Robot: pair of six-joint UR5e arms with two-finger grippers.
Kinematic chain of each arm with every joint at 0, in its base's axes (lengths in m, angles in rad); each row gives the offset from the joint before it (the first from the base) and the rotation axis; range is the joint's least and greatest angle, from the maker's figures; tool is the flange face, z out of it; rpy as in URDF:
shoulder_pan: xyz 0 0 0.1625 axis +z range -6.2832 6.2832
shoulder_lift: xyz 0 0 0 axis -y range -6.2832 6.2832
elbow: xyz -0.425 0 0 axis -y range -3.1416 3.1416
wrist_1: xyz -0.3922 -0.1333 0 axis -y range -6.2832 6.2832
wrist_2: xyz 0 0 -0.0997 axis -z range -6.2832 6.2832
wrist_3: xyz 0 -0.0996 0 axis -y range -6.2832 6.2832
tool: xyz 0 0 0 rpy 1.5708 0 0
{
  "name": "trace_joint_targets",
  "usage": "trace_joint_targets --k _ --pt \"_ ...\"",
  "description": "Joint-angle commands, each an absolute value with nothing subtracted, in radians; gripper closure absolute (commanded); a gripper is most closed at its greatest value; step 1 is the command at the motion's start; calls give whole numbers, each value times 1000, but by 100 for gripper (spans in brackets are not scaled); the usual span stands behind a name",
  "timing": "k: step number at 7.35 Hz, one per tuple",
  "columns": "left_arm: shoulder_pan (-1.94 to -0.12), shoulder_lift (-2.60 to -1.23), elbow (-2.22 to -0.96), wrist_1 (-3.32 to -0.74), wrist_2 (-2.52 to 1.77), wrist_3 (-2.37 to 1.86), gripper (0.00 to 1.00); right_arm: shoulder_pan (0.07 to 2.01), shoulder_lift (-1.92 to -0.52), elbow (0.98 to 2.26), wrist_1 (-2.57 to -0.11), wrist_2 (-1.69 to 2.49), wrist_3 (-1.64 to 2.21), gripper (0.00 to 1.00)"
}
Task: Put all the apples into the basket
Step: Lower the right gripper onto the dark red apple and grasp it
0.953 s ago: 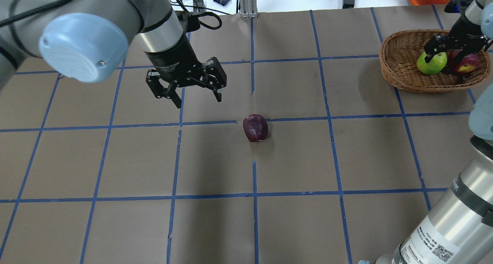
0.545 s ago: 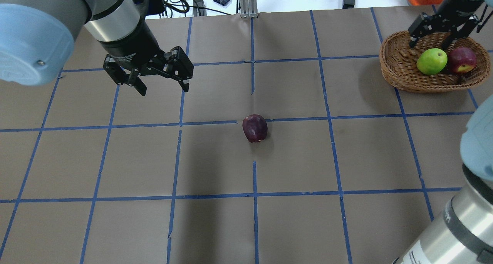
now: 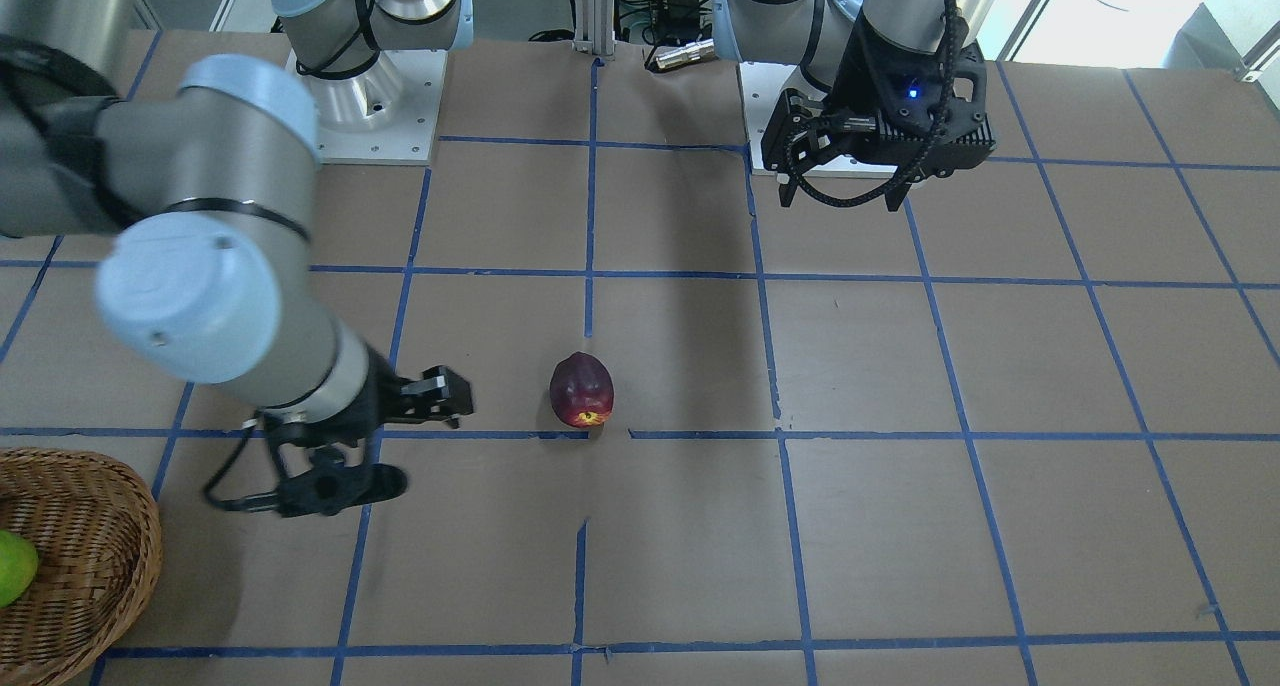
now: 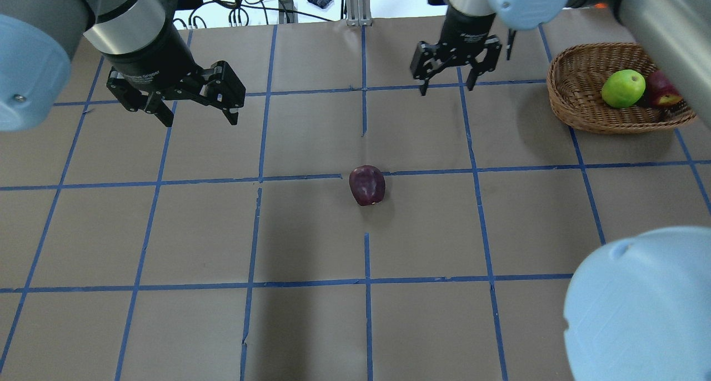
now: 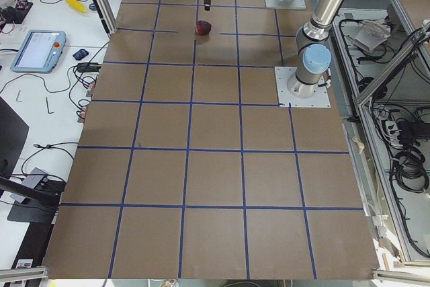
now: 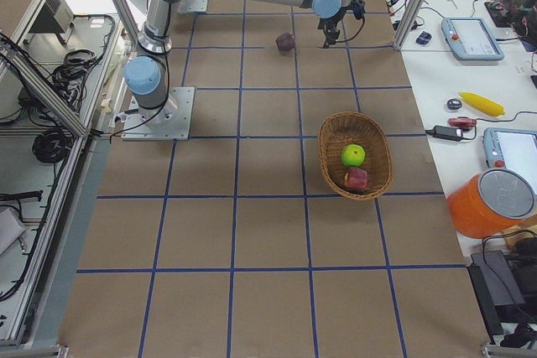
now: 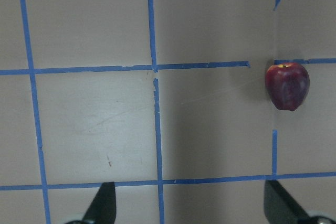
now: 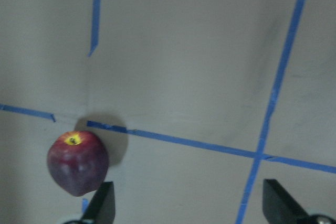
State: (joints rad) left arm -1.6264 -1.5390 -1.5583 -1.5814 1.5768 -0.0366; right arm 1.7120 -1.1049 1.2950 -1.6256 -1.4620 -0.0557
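Maroon apple point(image 4: 367, 185): you have it lying alone near the middle of the table point(image 4: 422, 325), right by a blue tape line point(image 4: 300, 176), with nothing holding it. Green apple point(image 4: 623, 88) and red apple point(image 4: 664, 90) sit side by side in the basket point(image 4: 600, 125) at the far right of the overhead view.

Tally, as I judge it: two of three are in. The maroon one remains to be picked and carried over.

Right gripper point(image 4: 447, 86): jaws spread wide, empty, hanging over the table between basket and maroon apple, much closer to that apple. Left gripper point(image 4: 200, 117): also spread wide and empty, off to the far left.

Change over the last second: the right gripper has lifted out of the basket, where it was at the green apple, and swung toward the centre. The left gripper has backed away from the maroon apple. None of the apples has shifted.
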Motion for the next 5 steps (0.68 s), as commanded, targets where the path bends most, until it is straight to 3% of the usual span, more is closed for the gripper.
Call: trace_joint_targets --k 1,3,5 --pt "-1623 -1537 -1560 -1575 1585 -34 0 1842 -1103 1382 -1731 -1450 8 0" --pt "-1614 -1537 -1560 -1577 1585 -32 0 1859 -1106 1536 -1915 -1447 8 0" --pt "-1614 -1537 -1557 -1577 1577 -31 0 1876 -1104 1600 -1994 -1437 49 0"
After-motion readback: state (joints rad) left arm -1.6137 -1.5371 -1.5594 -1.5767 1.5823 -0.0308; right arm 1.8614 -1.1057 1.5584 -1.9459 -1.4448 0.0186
